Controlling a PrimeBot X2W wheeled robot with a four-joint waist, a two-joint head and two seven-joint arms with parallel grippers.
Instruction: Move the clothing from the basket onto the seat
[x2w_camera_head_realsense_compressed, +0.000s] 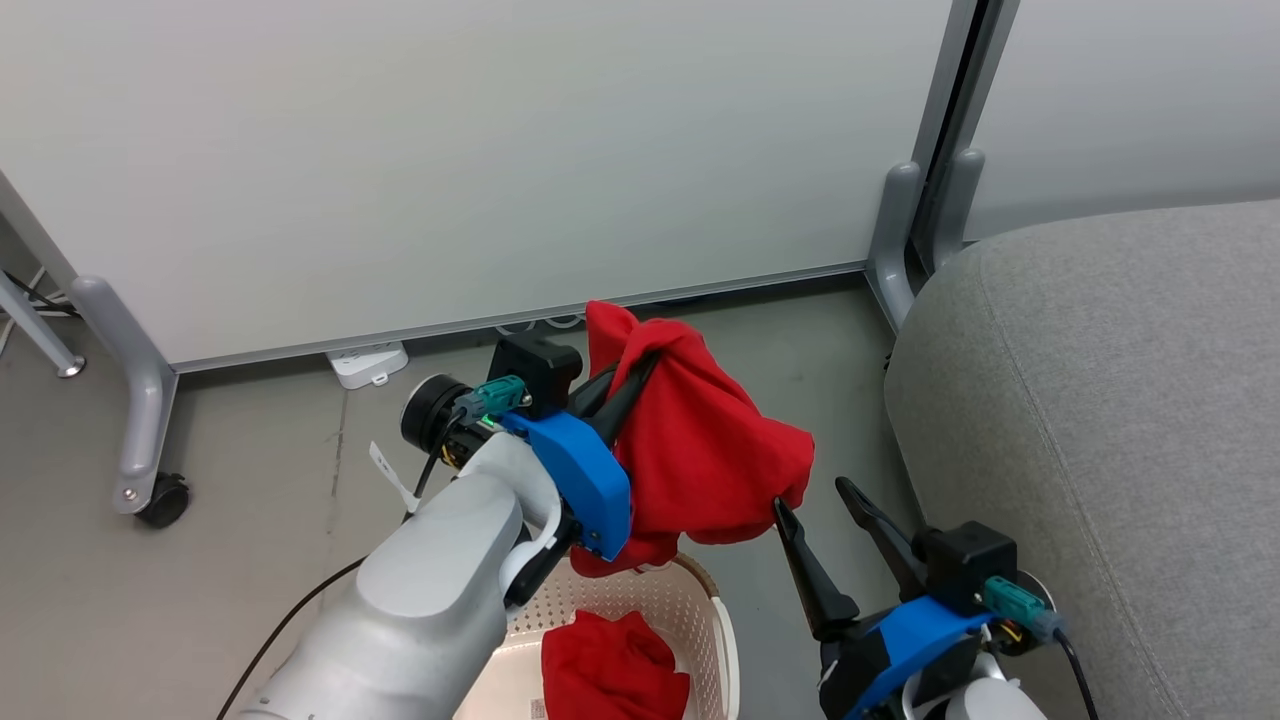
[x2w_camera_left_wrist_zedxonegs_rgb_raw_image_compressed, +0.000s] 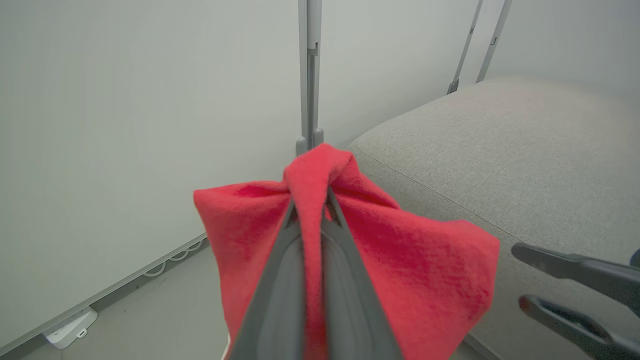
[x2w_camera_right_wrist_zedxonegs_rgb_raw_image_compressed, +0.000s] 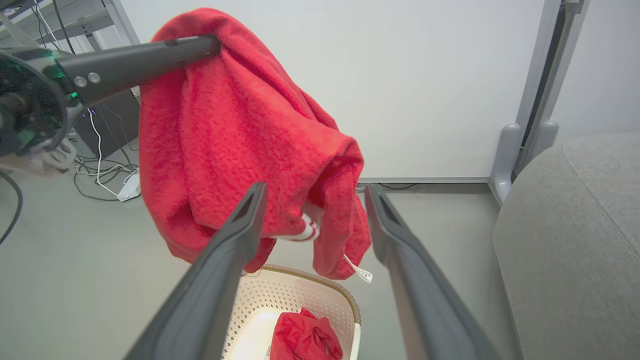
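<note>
Above the grey floor (x2w_camera_head_realsense_compressed: 250, 480), the left gripper (x2w_camera_head_realsense_compressed: 645, 362) clenches a red garment (x2w_camera_head_realsense_compressed: 700, 440) hanging over the basket (x2w_camera_head_realsense_compressed: 715, 600) at six o'clock, right gripper (x2w_camera_head_realsense_compressed: 812, 495) spread empty; next it likely must move left and close on the garment.

Head camera looks steeply down; both wrist cameras closely face the same clothing (x2w_camera_right_wrist_zedxonegs_rgb_raw_image_compressed: 240, 125).
</note>
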